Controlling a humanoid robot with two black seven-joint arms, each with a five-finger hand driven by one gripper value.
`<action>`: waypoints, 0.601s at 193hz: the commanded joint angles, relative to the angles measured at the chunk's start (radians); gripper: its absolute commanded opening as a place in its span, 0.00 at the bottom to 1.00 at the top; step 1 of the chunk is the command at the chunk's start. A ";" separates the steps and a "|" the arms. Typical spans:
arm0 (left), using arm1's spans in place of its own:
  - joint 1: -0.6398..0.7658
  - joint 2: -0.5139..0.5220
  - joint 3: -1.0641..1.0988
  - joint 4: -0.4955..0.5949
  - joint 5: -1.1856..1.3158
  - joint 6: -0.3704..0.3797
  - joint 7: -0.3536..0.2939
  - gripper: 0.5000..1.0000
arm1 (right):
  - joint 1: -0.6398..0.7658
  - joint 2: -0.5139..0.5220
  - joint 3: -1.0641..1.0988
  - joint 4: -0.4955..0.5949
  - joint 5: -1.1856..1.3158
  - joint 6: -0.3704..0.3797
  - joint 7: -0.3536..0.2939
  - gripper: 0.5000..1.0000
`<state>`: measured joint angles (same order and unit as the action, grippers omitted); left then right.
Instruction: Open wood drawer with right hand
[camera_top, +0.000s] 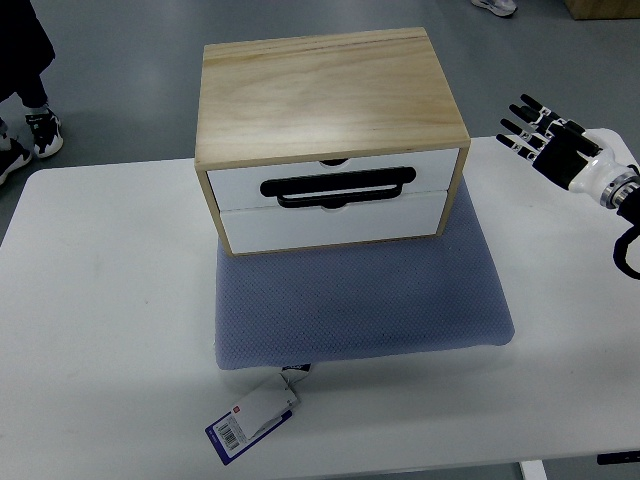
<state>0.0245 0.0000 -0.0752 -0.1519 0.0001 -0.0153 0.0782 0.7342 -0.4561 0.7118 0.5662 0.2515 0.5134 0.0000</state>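
Note:
A light wood drawer box (330, 95) stands on a blue-grey pad (360, 300) in the middle of the white table (100, 300). Its front has two white drawers, both closed, one above the other. A black handle (338, 186) lies across the upper drawer (330, 185), just above the lower drawer (335, 222). My right hand (535, 130) hovers to the right of the box, near the table's far right edge, fingers spread and holding nothing. It is well apart from the box.
A white and blue tag (252, 418) hangs off the pad's front left corner. A person's feet in dark shoes (30, 135) stand on the floor beyond the table's far left corner. Another shoe (495, 7) shows at the top edge.

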 joint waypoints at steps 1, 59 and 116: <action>0.000 0.000 0.000 0.000 0.000 0.002 0.000 1.00 | -0.001 0.000 0.000 0.000 0.000 -0.001 0.000 0.88; -0.001 0.000 0.002 -0.003 0.000 0.000 -0.003 1.00 | 0.001 0.013 0.000 0.000 0.000 -0.010 0.003 0.88; -0.002 0.000 0.002 -0.001 0.000 0.000 -0.003 1.00 | 0.005 -0.023 0.000 0.000 0.000 0.005 0.003 0.88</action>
<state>0.0230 0.0000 -0.0736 -0.1516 0.0008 -0.0155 0.0747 0.7390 -0.4645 0.7114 0.5662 0.2528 0.5099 0.0030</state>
